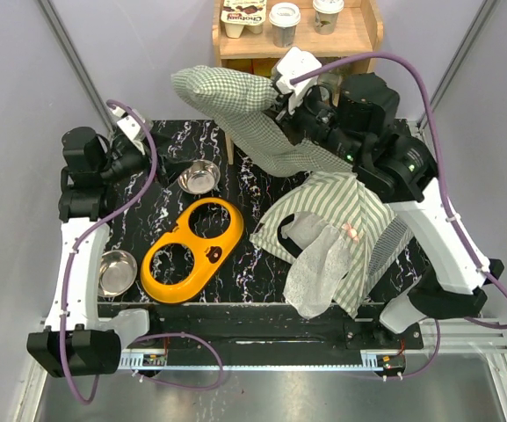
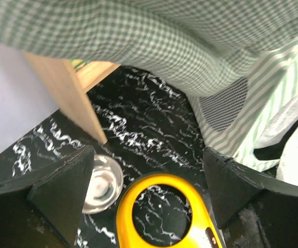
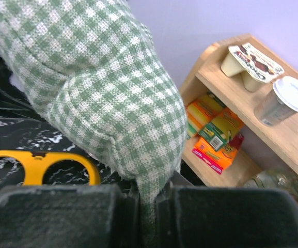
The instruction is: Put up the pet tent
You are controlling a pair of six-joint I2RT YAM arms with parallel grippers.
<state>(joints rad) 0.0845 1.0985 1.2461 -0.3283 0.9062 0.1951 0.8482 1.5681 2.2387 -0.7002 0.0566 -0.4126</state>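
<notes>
The pet tent [image 1: 345, 215], striped sage-green and white with a white mesh panel [image 1: 316, 268], lies crumpled and flat on the right half of the black marbled table [image 1: 235, 264]. Its striped edge [image 2: 265, 116] also shows in the left wrist view. Above it, my right gripper [image 1: 281, 104] is shut on the edge of a green checked cushion [image 1: 240, 110], holding it in the air near the shelf; its jaws [image 3: 147, 206] pinch the cloth [image 3: 97, 77]. My left gripper [image 1: 152, 156] hovers open and holds nothing at the back left, facing the cushion [image 2: 138, 36].
A yellow two-hole bowl holder [image 1: 191, 249] lies mid-table, with one steel bowl [image 1: 199, 177] behind it and another [image 1: 117, 271] at the left front. A wooden shelf [image 1: 363, 40] with cups and snack packs stands at the back; its leg [image 2: 71, 98] is near my left gripper.
</notes>
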